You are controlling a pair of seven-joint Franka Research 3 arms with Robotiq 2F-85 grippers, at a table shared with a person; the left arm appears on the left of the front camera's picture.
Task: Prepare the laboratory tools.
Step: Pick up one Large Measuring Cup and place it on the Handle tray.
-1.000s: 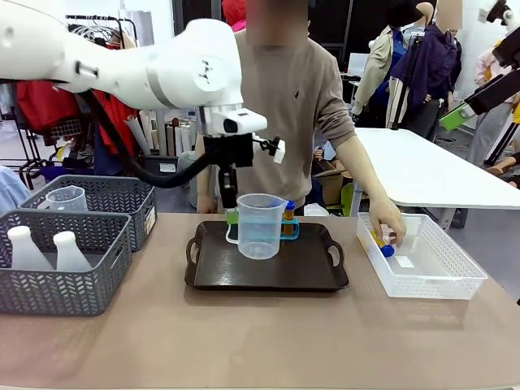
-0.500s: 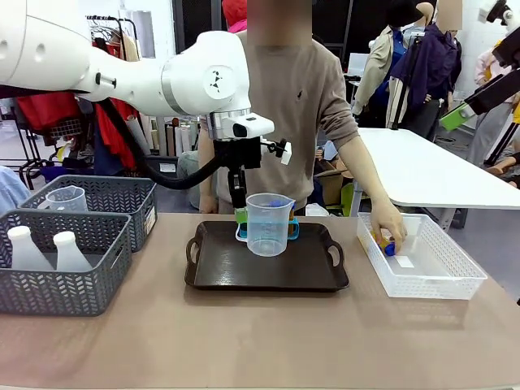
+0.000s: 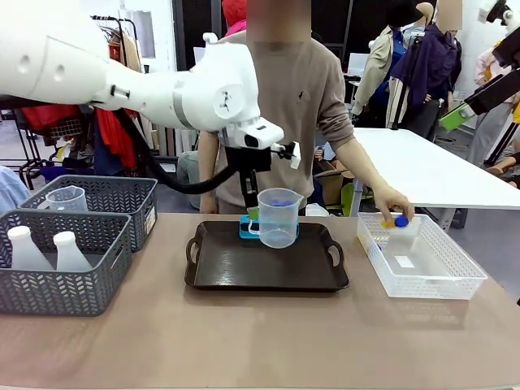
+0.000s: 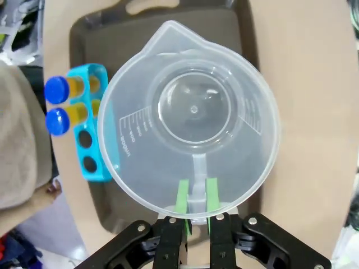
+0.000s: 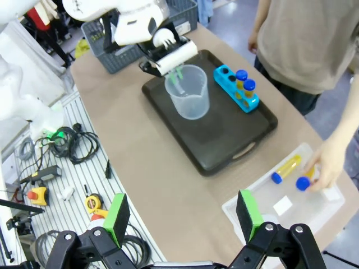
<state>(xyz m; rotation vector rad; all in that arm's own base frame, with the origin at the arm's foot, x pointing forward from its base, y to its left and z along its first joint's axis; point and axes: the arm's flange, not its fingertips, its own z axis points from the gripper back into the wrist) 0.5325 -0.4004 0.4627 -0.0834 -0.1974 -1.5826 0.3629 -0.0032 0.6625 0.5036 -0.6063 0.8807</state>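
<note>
On the counter (image 3: pixel 244 341) over the black tray (image 3: pixel 244 272), we see our left hand (image 4: pixel 197 195) clamped on the measuring beaker (image 4: pixel 193 112) handle — right hand (image 5: pixel 182 216) spread apart.

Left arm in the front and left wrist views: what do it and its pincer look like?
The left arm is glossy white, with rounded joints, a small dark emblem on one joint, and a black cable looping beneath. Its left pincer is black with two narrow green pads.
</note>
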